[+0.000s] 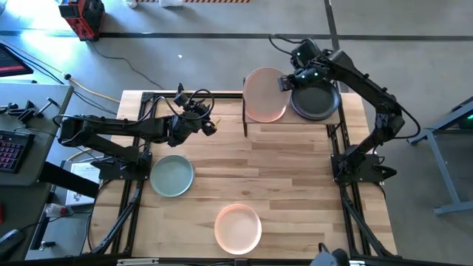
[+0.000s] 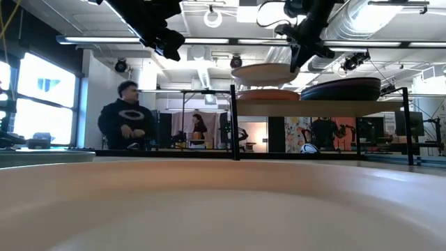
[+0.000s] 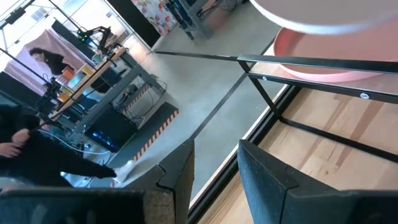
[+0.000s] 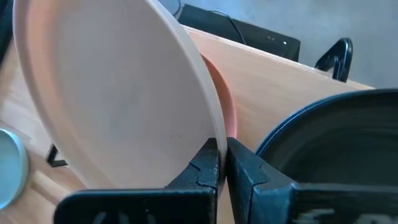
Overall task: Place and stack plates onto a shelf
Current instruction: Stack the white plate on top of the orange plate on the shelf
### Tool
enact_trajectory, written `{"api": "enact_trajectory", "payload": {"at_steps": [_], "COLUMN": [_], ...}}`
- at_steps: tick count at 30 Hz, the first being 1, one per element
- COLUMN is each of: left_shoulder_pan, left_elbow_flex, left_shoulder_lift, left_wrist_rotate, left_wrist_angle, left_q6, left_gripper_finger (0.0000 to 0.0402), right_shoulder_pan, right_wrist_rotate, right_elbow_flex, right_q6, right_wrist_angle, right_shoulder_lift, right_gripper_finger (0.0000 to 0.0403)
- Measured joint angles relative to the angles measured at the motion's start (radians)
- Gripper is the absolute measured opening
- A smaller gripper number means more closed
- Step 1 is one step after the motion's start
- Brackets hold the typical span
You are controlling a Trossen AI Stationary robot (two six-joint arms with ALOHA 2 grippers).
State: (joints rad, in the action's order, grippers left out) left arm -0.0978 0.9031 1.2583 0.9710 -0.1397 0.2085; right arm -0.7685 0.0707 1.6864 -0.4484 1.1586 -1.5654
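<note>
My right gripper (image 1: pixel 285 81) is shut on a beige plate (image 2: pixel 265 72), which it holds above a peach-pink plate (image 2: pixel 268 94) lying flat on the left half of the shelf (image 2: pixel 327 108). A stack of dark plates (image 1: pixel 316 101) rests on the shelf's right half. A sage green plate (image 1: pixel 171 176) and another peach-pink plate (image 1: pixel 238 227) lie flat on the table. My left gripper (image 1: pixel 211 124) hangs open in the air left of the shelf with nothing between its fingers (image 3: pixel 180 177). My right gripper pinches the beige plate's rim (image 4: pixel 214 134) between its two fingers, one on each face, at the plate's right edge. The fingers slant down from the table's right. The plate is lifted clear and hangs nearly level just above the peach-pink plate on the shelf.
The shelf's thin black posts (image 1: pixel 245 118) stand on the table at the far side. Bare wood lies between the shelf and the two plates on the table. In the room beyond the far edge a person (image 2: pixel 127 118) stands.
</note>
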Motion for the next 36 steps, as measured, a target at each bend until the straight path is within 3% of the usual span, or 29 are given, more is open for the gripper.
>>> {"api": "enact_trajectory", "payload": {"at_steps": [15,26,36], "left_shoulder_pan": [0.000,0.000,0.000], "left_elbow_flex": [0.000,0.000,0.000], "left_shoulder_lift": [0.000,0.000,0.000], "left_wrist_rotate": [0.000,0.000,0.000], "left_wrist_angle": [0.002,0.002,0.002], "left_q6": [0.000,-0.015,-0.050], "left_gripper_finger": [0.0113,0.0113,0.0113], "right_shoulder_pan": [0.008,0.008,0.008], "right_wrist_rotate": [0.002,0.008,0.008], "right_elbow_flex": [-0.134,-0.138,-0.138], "right_q6": [-0.034,-0.016,0.004], "right_wrist_angle": [-0.078,-0.096,-0.124], "right_shoulder_lift": [-0.001,-0.001,-0.001], "right_gripper_finger": [0.0000,0.0002,0.0054]}}
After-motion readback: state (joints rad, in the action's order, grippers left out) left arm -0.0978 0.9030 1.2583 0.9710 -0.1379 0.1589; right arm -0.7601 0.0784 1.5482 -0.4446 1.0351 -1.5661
